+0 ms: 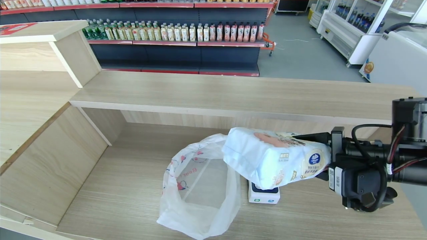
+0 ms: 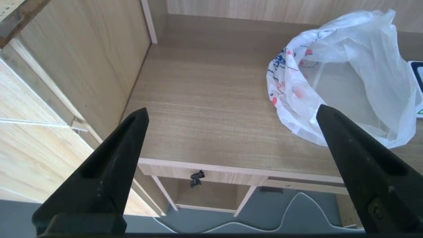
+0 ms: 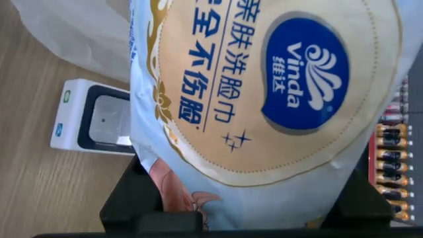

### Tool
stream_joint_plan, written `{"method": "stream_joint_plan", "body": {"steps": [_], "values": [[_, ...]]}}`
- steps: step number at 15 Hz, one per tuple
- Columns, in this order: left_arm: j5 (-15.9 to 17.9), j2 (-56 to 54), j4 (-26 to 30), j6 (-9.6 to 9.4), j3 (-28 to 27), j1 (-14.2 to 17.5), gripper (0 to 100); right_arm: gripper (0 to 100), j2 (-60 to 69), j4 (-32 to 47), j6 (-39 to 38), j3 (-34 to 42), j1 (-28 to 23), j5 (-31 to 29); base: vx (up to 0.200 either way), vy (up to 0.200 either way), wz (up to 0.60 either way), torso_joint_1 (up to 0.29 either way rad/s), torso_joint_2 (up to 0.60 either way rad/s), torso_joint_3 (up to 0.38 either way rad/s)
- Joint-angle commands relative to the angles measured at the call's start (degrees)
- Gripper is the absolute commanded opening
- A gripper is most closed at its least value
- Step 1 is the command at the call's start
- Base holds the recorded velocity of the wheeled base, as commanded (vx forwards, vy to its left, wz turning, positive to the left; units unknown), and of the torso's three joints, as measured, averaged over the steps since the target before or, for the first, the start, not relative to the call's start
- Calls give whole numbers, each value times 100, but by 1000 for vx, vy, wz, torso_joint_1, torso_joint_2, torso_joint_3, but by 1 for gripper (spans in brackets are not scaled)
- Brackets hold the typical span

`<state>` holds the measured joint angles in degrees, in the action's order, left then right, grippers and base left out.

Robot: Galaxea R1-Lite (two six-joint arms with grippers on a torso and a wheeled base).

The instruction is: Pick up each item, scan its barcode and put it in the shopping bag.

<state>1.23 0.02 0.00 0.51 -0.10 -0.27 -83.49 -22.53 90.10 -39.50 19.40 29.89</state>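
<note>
- Tissue pack (image 1: 273, 156), pale blue and soft, is clamped in the right claw (image 1: 316, 156) and held tilted just above the scanner (image 1: 263, 196).
- That scanner, a small white box with a dark window, sits on the worktop (image 1: 126, 200) just beside the shopping bag (image 1: 200, 190).
- The shopping bag, thin white plastic, lies slumped, its mouth gaping.
- The left claw (image 2: 232, 114) hangs spread wide, gripping nothing, over the worktop's near edge.
</note>
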Motion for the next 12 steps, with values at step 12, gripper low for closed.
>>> {"method": "stream_joint_plan", "body": {"steps": [12], "values": [[0,-2,0,2,1,-8,100,0,2918,1084,-6734,645,1312,-2479,0,0,0,0,0,0]]}}
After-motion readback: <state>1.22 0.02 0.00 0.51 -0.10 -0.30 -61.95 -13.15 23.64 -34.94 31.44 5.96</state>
